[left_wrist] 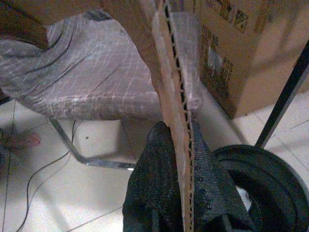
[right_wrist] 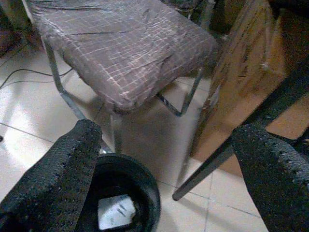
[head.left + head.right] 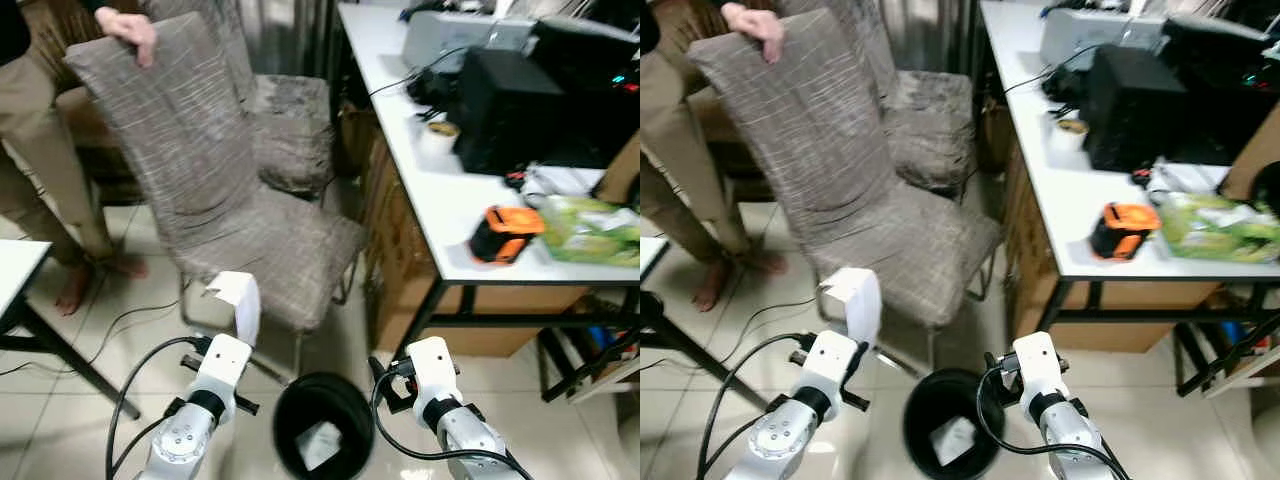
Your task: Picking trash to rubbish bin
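Below, a piece of cardboard [image 1: 175,96] is held edge-on between the closed fingers [image 1: 154,183] of the left gripper [image 1: 179,193]; in the head views it stands up as a pale slip [image 3: 238,300] above the left arm, in front of the grey chair [image 3: 250,230]. A black rubbish bin [image 3: 323,425] is seen on the tiled floor [image 3: 150,330] between the two arms, just beside the chair's front legs, with a white scrap [image 3: 318,445] lying inside it. The cardboard is held to the left of the bin, not over its opening. The right gripper [image 2: 169,169] is spread wide and holds nothing, with the bin to its left. A person's hand [image 3: 128,28] is rested on the chair's back. An orange and black tool [image 3: 503,233] is set near the front edge of the white desk [image 3: 440,200].
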Available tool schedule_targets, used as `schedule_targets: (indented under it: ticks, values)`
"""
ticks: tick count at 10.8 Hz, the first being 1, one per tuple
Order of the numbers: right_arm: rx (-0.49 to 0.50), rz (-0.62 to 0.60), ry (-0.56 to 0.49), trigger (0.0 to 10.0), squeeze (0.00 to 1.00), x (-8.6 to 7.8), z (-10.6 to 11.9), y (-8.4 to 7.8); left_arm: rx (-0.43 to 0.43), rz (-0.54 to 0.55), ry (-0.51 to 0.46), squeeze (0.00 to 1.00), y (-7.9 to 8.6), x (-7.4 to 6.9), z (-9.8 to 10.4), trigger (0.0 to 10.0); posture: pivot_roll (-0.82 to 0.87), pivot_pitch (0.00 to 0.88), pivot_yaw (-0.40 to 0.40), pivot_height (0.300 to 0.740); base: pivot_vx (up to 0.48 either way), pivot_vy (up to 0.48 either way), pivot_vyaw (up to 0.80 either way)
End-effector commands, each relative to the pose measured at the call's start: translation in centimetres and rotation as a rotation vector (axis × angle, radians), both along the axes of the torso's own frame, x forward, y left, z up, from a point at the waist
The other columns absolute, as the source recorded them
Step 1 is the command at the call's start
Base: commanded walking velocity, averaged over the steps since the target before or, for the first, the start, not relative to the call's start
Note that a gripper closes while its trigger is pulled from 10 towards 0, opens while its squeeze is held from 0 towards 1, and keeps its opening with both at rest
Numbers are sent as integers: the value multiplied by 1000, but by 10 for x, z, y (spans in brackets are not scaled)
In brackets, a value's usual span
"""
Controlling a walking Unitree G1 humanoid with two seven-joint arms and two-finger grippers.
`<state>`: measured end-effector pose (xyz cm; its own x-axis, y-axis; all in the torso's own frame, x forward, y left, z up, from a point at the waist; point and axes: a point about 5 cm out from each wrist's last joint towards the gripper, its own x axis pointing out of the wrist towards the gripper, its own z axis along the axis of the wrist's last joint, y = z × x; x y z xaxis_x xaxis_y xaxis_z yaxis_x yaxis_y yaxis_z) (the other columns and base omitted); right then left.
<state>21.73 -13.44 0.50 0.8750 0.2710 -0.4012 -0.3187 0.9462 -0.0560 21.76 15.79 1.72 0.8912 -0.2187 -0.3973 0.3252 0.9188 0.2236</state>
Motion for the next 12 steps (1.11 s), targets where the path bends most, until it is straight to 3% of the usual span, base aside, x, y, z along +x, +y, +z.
schedule_targets:
  ticks: [1,6,8,9,12]
  values:
    - [-9,-16,5,10000,0,0,-1,-5,-1,-35,-15,0,-7,1,3,10000,-100,0,-63,740,0,-480,0]
    - [-7,-27,-1,10000,0,1,0,-3,0,-38,-21,0,-8,6,4,10000,-107,0,-53,740,0,-480,0]
    - [-7,-31,1,10000,0,1,-1,-3,-60,57,49,0,0,12,0,10000,-112,0,-49,740,0,240,0]
    - [-7,-33,-1,10000,0,1,0,-3,-51,54,46,0,1,14,1,10000,-112,0,-46,740,0,480,0]
    - [-7,-42,2,10000,0,1,-2,-3,-21,25,13,0,2,16,5,10000,-111,0,-38,740,0,0,0]
